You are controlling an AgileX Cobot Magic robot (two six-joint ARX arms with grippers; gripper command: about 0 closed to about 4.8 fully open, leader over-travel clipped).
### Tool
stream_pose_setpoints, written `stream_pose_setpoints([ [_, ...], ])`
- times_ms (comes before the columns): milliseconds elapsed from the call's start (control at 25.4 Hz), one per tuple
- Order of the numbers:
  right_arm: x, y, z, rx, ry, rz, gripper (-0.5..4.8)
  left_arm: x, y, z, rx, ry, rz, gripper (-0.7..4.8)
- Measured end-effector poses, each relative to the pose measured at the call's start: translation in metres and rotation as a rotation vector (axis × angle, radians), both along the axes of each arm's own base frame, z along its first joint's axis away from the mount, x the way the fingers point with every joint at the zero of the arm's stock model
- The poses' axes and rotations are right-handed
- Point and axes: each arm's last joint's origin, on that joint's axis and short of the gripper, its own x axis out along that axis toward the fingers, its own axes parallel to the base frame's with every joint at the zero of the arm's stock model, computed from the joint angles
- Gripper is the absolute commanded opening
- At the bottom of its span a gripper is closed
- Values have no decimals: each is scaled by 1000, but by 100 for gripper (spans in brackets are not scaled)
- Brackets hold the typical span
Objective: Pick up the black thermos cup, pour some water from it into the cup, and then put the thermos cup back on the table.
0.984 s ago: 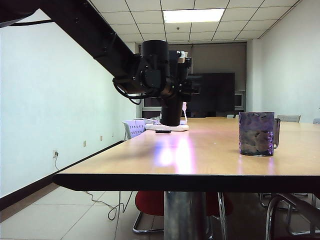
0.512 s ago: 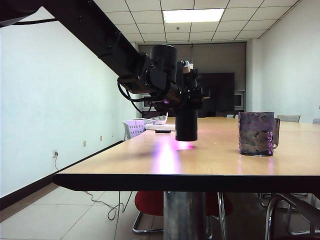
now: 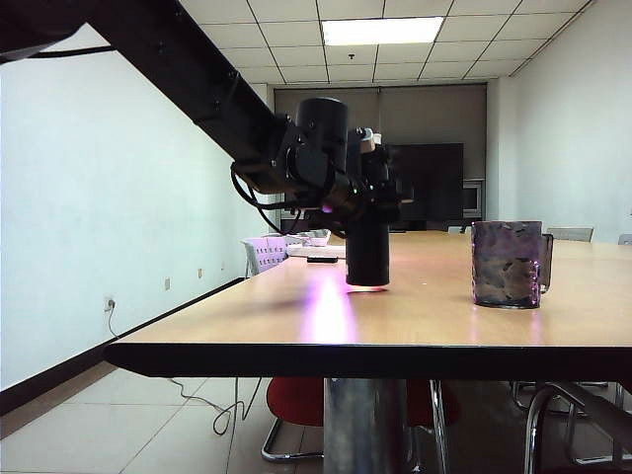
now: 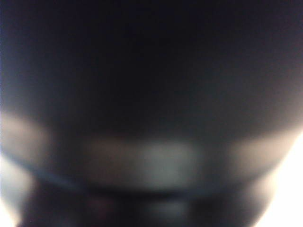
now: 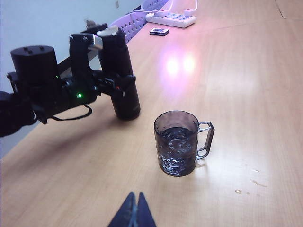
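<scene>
Since the earlier exterior frames, the black thermos cup (image 3: pixel 367 255) has been lowered to stand upright on the table (image 3: pixel 296 321), at 9 o'clock from the cup (image 3: pixel 507 264) and well apart from it. Left gripper (image 5: pixel 110 71) is opening around the thermos's upper body; its wrist view is filled by a blurred dark surface, so finger contact is hard to make out. Right gripper (image 5: pixel 133 211) hovers near the cup, tips cut off, pressed together, empty.
</scene>
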Motion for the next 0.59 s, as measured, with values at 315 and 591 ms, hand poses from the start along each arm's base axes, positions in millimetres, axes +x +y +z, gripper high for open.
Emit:
stream_pose_setpoints([
  [315,0,0,0,0,0,0,-1,0,0,8,-26,-38,-3,479],
  [591,0,0,0,0,0,0,-1,-5,0,12,35,61,-21,479],
])
